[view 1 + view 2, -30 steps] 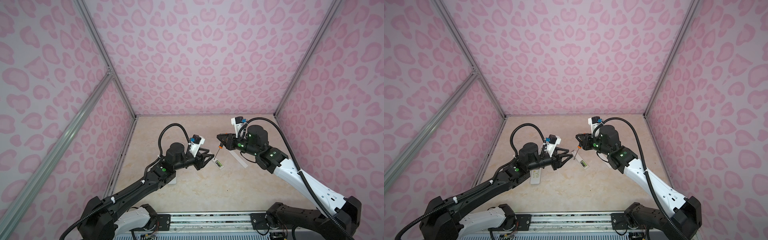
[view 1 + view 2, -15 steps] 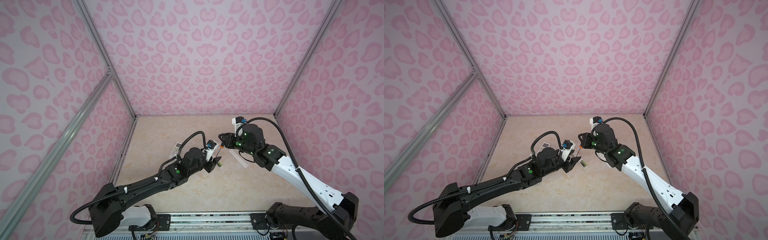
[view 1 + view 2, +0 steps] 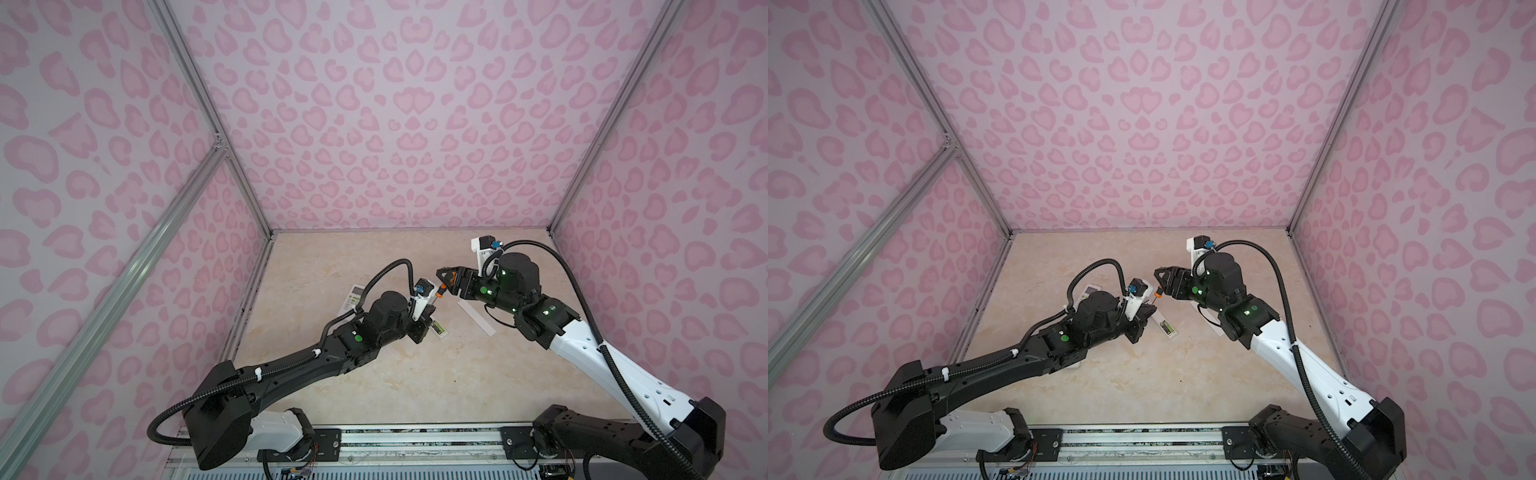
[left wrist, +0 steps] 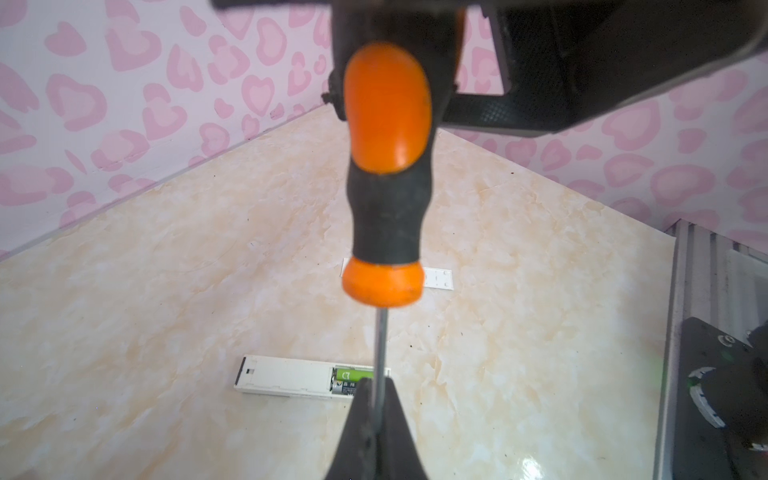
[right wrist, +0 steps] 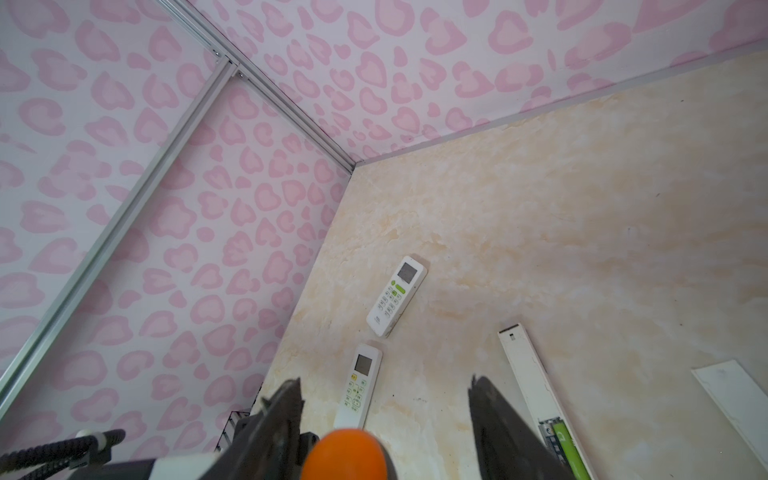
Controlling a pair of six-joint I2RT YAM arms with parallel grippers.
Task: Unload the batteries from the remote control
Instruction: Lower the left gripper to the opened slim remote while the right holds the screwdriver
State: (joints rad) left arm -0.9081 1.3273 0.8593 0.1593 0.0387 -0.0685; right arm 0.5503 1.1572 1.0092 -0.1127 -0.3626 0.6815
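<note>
An orange-and-black screwdriver (image 4: 386, 187) stands between the arms. My left gripper (image 4: 377, 384) is shut on its metal shaft, above the slim white remote control (image 4: 286, 379), which lies back-up with its bay open. Two batteries show in the bay: a lime green one (image 4: 353, 373) and a dark one (image 4: 345, 388) beside it. My right gripper (image 5: 385, 382) is open, its fingers standing wide on either side of the orange handle end (image 5: 345, 455) without touching it. In both top views the left gripper (image 3: 429, 311) sits just below the right gripper (image 3: 442, 276), over the remote control (image 3: 439, 328).
Two more white remotes lie face-up near the left wall, a larger one (image 5: 397, 296) and a slimmer one (image 5: 359, 386). A white battery cover (image 3: 477, 318) lies flat under the right arm. Pink patterned walls close in three sides; a metal rail (image 3: 415, 432) runs along the front.
The left arm swung in to the middle and closed on the screwdriver's shaft. The right gripper, which held the screwdriver's handle, has opened off it.
</note>
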